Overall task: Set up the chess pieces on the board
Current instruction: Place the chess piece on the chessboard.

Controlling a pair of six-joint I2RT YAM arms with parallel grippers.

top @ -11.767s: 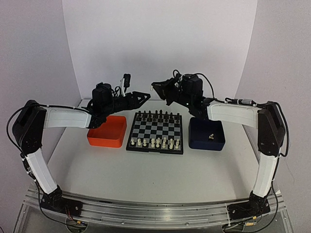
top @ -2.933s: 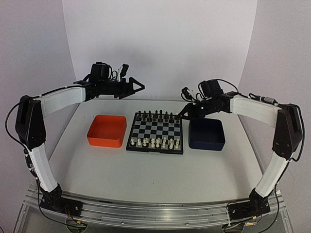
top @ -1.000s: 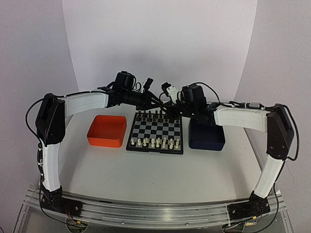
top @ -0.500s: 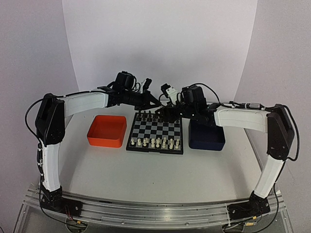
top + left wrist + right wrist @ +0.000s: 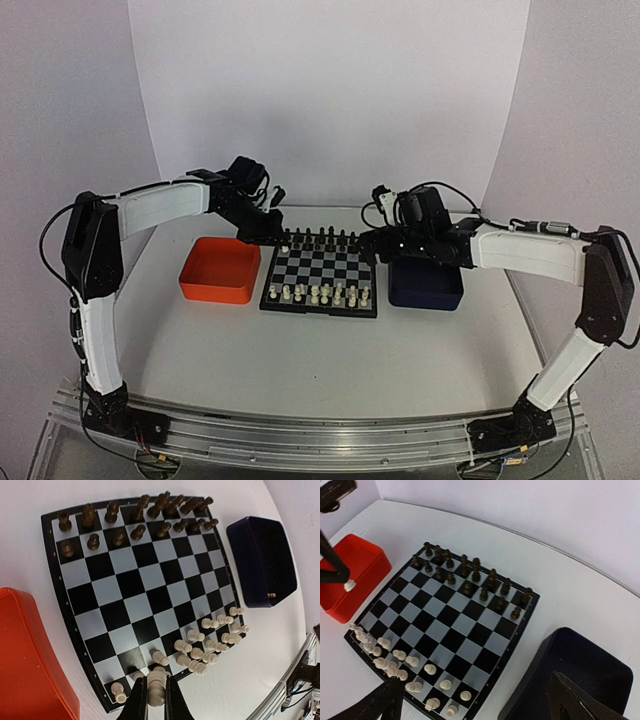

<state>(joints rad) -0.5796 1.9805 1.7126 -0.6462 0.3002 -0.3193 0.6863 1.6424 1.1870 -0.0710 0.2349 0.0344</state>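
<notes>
My left gripper [image 5: 155, 684] is shut on a cream-white chess piece [image 5: 156, 696], held high above the board [image 5: 132, 582]. From the top, this gripper [image 5: 273, 233] hangs near the board's far left corner. The right wrist view shows the same held piece [image 5: 350, 585] over the orange tray. My right gripper [image 5: 477, 702] is wide open and empty, near the board's far right corner [image 5: 373, 245]. Several white chess pieces [image 5: 322, 293] stand in the near rows of the board [image 5: 318, 312]. Black pieces [image 5: 322, 238] fill the far rows.
An orange tray [image 5: 218, 270] sits left of the board. A dark blue tray [image 5: 428, 282] sits to the right, with one small piece [image 5: 271, 595] lying inside it. The white table runs to a curved backdrop behind.
The two grippers, meeting above the board's far edge, have parted. My right gripper opened wide and drew right; my left gripper, shut on the white piece, swung left and lower.
</notes>
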